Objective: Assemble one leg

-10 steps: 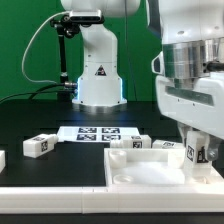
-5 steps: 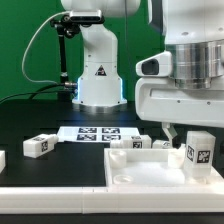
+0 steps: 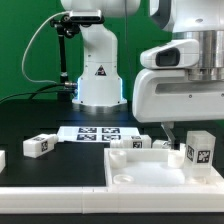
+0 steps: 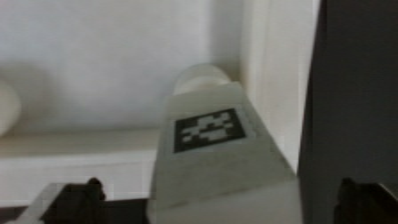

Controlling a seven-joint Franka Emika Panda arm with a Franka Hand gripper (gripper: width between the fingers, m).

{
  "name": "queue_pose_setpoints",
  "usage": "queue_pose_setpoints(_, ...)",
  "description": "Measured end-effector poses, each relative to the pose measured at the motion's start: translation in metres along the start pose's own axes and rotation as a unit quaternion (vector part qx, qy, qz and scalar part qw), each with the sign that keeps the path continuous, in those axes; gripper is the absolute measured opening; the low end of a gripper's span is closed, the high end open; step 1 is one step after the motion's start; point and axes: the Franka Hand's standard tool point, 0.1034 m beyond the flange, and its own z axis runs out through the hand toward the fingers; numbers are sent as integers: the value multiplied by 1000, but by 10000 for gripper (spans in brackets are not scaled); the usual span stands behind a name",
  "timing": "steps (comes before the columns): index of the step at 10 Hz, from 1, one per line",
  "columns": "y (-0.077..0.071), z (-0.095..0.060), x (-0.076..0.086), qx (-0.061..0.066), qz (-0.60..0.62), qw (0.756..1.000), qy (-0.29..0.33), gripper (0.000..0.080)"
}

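Observation:
A white leg (image 3: 200, 150) with a black-and-white tag stands upright in the corner of the white panel (image 3: 135, 168) at the exterior view's right. My gripper (image 3: 188, 130) hangs just above it, its big white body filling the upper right. In the wrist view the leg (image 4: 214, 140) runs up the middle between my two dark fingertips (image 4: 80, 196), which stand apart from its sides. The gripper (image 4: 222, 200) is open and holds nothing.
Another leg (image 3: 37, 145) lies on the black table at the left. More legs (image 3: 137, 143) lie just behind the panel. The marker board (image 3: 92, 132) lies in front of the white robot base (image 3: 98, 75). A white ledge runs along the front.
My gripper has turned and opened wider. The leg has stayed upright in the panel's corner.

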Motion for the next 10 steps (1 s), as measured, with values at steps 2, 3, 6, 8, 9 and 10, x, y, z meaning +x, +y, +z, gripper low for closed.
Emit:
queue_pose_setpoints(2,-1,0,0,1,78,997,0,390)
queue_pose_setpoints(3,0,0,0,1,107,994,0,285)
queue_pose_setpoints(6,3,1,0,0,271,962,7,285)
queue_pose_setpoints(8,8,2,-2,13,441,898,4,285)
queue_pose_setpoints(9,10,2,-4,23,538,842,7,285)
queue_pose_setpoints(10,10,3,-6,30,625,780,5,286)
